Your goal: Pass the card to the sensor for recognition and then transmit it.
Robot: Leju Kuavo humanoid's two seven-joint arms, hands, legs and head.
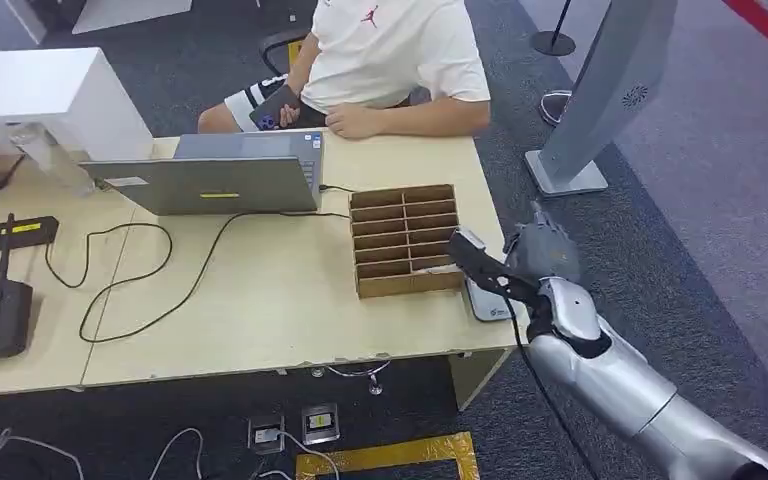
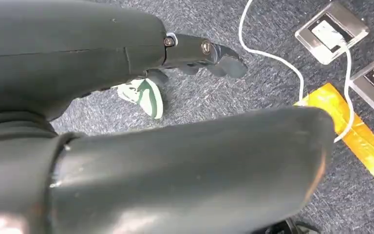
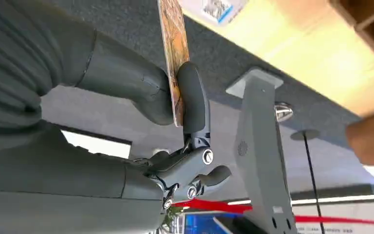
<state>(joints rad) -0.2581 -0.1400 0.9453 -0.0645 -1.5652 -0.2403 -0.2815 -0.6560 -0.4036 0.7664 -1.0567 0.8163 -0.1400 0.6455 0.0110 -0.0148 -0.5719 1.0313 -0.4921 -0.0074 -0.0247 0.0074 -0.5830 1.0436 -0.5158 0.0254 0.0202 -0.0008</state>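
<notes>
**Right hand holding the card beside the reader at the table's edge**

From the head view, the right hand (image 1: pixel 532 262) is reaching in beside the right end of the wooden table (image 1: pixel 260 310), pinching the card (image 1: pixel 467 240). The card is hovering to the right of the flat grey sensor (image 1: pixel 487 300), just beside the brown divided box (image 1: pixel 405 240). A person (image 1: pixel 390 60) is sitting at the far side, resting a forearm on the table behind an open laptop (image 1: pixel 210 180). A grey standing panel (image 1: pixel 600 100) is rising from the carpet to the right.

The left wrist view is showing the left hand (image 2: pixel 199 51) hanging over grey carpet, its fingers lying loosely extended and holding nothing, near floor sockets (image 2: pixel 331 31) and yellow tape (image 2: pixel 355 136).

In the right wrist view, the thumb (image 3: pixel 126 80) and a dark finger (image 3: pixel 192 97) are clamping the orange-patterned card (image 3: pixel 171 39) edge-on, with the sensor's label (image 3: pixel 216 9) beyond it.
</notes>
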